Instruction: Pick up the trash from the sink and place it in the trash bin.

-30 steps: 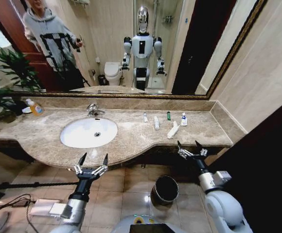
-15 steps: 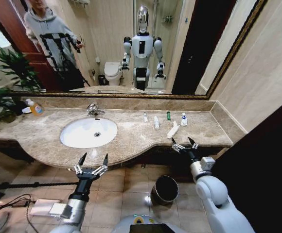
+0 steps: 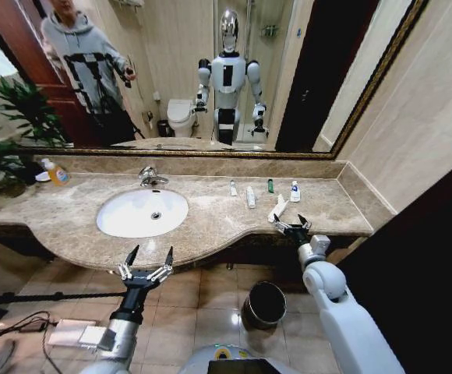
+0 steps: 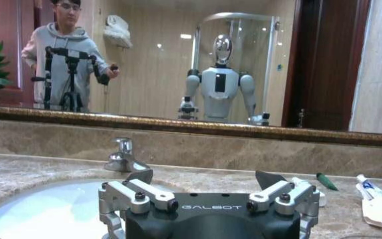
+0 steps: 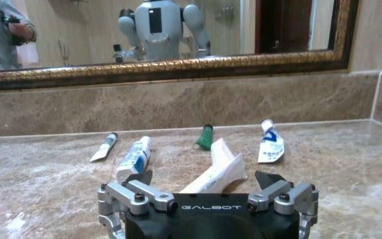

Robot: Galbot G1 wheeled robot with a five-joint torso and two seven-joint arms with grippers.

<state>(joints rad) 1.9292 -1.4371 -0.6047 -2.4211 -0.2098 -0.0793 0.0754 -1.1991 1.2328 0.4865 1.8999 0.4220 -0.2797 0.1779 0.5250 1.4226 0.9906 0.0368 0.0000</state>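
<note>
Beige marble forms the tabletop, with a white oval sink set into it below a chrome faucet and a wide mirror. To the sink's right lies the trash: a thin white tube, a larger white tube, a tiny green bottle, a white-capped tube with a blue label and a crumpled white wrapper. Labels on them are too small to read. The right pincer hangs at the tabletop's front edge, just beside the wrapper, its fingers spread wide; its wrist view hides the wrapper's near end behind the pincer body. The left pincer hovers wide open in front of the sink. On the floor stands the dark trash bin.
</note>
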